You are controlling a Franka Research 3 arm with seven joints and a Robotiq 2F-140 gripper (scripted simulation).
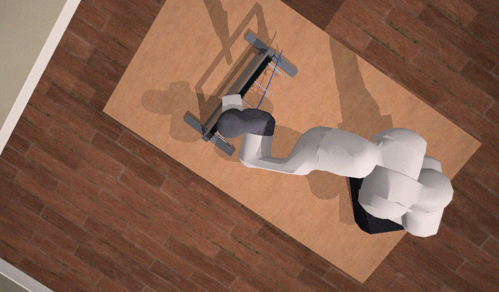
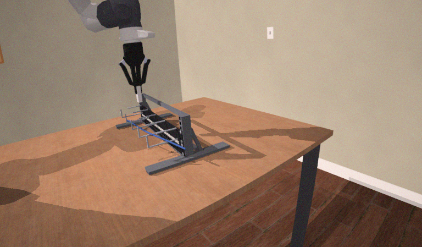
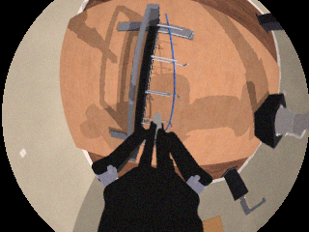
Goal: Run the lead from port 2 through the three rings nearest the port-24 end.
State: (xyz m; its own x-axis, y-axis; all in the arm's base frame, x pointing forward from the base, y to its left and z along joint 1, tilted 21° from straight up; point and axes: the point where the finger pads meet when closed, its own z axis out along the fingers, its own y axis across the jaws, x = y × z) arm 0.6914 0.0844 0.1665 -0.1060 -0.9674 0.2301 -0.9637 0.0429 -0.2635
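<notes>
One gripper (image 2: 137,88): fully closed, holding nothing (above the rack's (image 2: 185,129) far end).
Lead (image 2: 157,134): lying along the rings (image 2: 151,124) on the rack.
Risk: descending could nudge the unfastened rack, tipping it.

No text, number or label can be read anywhere; any markings on the grey metal rack (image 2: 185,129) are too small to be made out.

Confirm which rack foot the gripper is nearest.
The foot farther from the exterior camera: the shut gripper hangs over that end of the rack. The other foot lies at the opposite end.
</notes>
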